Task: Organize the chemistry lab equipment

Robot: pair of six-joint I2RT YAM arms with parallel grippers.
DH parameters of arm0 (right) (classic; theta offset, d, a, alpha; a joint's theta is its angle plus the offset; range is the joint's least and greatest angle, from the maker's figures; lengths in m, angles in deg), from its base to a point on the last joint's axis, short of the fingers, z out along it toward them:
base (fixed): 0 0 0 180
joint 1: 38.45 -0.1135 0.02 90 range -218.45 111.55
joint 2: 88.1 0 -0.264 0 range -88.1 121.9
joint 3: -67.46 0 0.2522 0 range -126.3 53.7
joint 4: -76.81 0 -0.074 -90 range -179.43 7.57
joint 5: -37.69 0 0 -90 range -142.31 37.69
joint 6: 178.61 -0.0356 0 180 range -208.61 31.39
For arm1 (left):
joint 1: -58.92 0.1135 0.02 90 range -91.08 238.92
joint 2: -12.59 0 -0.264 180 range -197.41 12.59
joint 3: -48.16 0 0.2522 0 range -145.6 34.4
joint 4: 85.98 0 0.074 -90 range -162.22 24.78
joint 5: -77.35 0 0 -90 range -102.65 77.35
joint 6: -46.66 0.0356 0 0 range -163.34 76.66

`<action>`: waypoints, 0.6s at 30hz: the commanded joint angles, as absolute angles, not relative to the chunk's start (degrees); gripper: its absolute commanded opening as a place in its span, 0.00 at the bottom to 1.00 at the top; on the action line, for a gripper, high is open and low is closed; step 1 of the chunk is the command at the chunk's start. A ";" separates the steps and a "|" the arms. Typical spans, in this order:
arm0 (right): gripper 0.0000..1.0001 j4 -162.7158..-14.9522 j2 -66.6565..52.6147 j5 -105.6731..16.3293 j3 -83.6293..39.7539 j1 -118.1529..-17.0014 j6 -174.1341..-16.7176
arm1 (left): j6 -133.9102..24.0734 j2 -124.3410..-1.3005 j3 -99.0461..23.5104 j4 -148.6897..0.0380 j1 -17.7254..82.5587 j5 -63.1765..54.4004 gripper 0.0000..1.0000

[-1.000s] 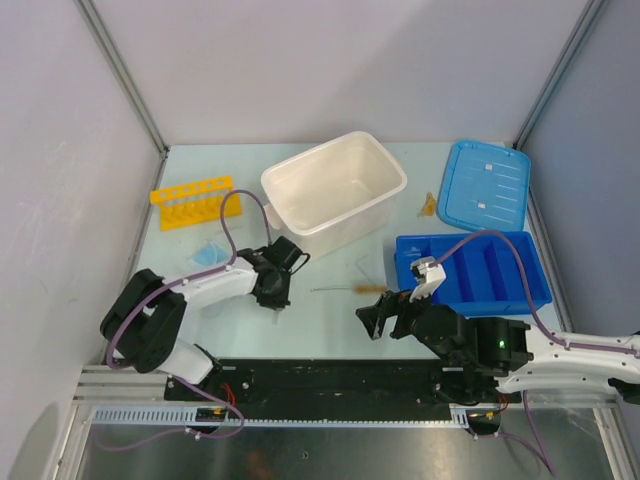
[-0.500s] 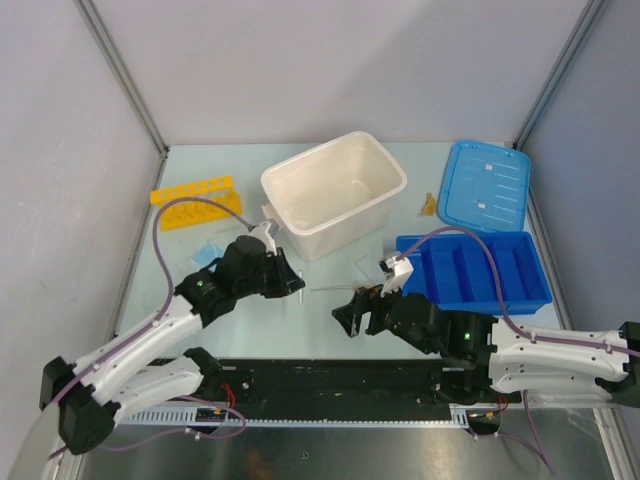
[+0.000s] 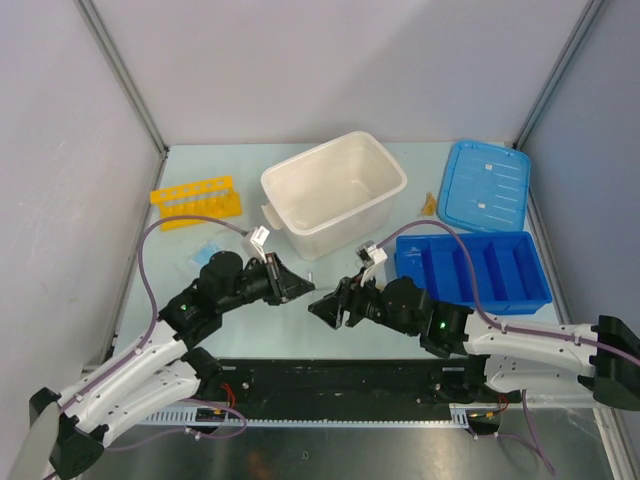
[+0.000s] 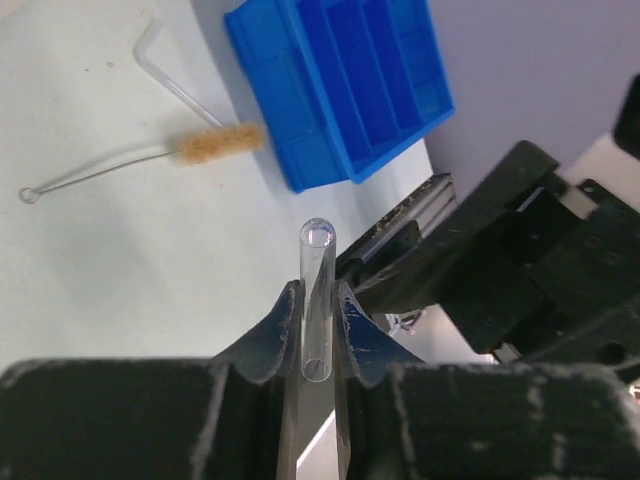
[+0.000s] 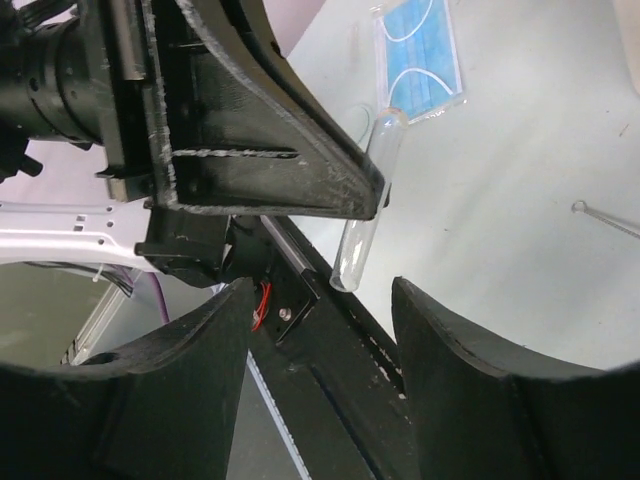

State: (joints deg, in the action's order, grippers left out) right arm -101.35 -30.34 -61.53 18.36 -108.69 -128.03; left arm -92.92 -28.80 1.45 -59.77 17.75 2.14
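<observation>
The left gripper (image 4: 318, 318) is closed narrowly on 1 short clear tube (image 4: 317, 285). It holds the tube in the air over the middle of the table's (image 3: 200, 165) near edge, and the tube's free end sticks out toward the right arm. The right gripper (image 5: 320, 300) faces it, jaws well apart and empty. The free end lies just ahead of that gap, with the tube's long axis crosswise to the closing line.

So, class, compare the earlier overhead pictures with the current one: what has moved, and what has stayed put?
The right gripper swept left towards the left gripper, which shifted slightly right and is shut on a clear tube. The right jaws, open, now face that tube's end. No release shows. The white tub, blue lid, blue tray and yellow rack stayed put.
</observation>
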 commanded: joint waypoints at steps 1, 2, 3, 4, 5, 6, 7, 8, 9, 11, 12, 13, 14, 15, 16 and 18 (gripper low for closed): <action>0.61 -108.29 -28.07 -58.75 18.45 -107.96 -128.74 | -95.31 -26.29 3.53 -65.87 17.35 5.45 0.16; 0.60 -108.62 -27.63 -58.87 18.45 -107.92 -128.85 | -95.56 -26.06 3.85 -66.10 17.35 5.72 0.17; 0.59 -108.87 -27.24 -59.11 18.45 -107.86 -128.99 | -95.82 -25.94 4.09 -66.31 17.39 6.03 0.17; 0.57 -109.12 -26.91 -59.27 18.45 -107.87 -129.19 | -96.03 -25.88 4.26 -66.54 17.37 6.44 0.17; 0.55 -109.34 -26.65 -59.39 18.45 -107.83 -129.42 | -96.23 -25.90 4.43 -66.83 17.36 6.83 0.17; 0.53 -109.54 -26.40 -59.46 18.45 -107.81 -129.63 | -96.37 -25.95 4.56 -67.02 17.31 7.15 0.17; 0.50 -109.68 -26.27 -59.62 18.45 -107.81 -129.77 | -96.57 -25.89 4.67 -67.12 17.32 7.40 0.17; 0.48 -109.75 -26.12 -59.83 18.45 -107.80 -129.93 | -96.81 -25.72 4.77 -67.34 17.29 7.57 0.17; 0.46 -109.70 -26.00 -60.03 18.45 -107.75 -130.10 | -97.06 -25.46 4.91 -67.54 17.32 7.66 0.17; 0.42 -109.37 -25.80 -60.46 18.45 -107.79 -130.41 | -97.51 -24.88 5.12 -67.91 17.29 7.63 0.17; 0.41 -109.24 -25.66 -60.61 18.45 -107.79 -130.43 | -97.76 -24.65 5.22 -68.09 17.32 7.60 0.17; 0.40 -109.09 -25.59 -60.77 18.45 -107.75 -130.44 | -97.97 -24.44 5.31 -68.22 17.29 7.67 0.17; 0.39 -109.02 -25.51 -60.85 18.45 -107.77 -130.49 | -98.12 -24.25 5.40 -68.29 17.27 7.75 0.17; 0.38 -108.94 -25.43 -60.89 18.45 -107.78 -130.47 | -98.24 -24.16 5.40 -68.41 17.31 7.83 0.17; 0.36 -108.89 -25.43 -60.95 18.45 -107.83 -130.41 | -98.34 -24.16 5.40 -68.51 17.33 7.96 0.17; 0.34 -108.71 -25.46 -61.15 18.45 -107.87 -130.26 | -98.42 -24.26 5.22 -68.70 17.27 8.19 0.17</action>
State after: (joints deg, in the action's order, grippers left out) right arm -106.14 -25.69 -59.95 18.43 -107.97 -130.19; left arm -97.38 -24.87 4.82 -65.76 17.62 6.55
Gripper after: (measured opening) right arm 0.359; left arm 0.176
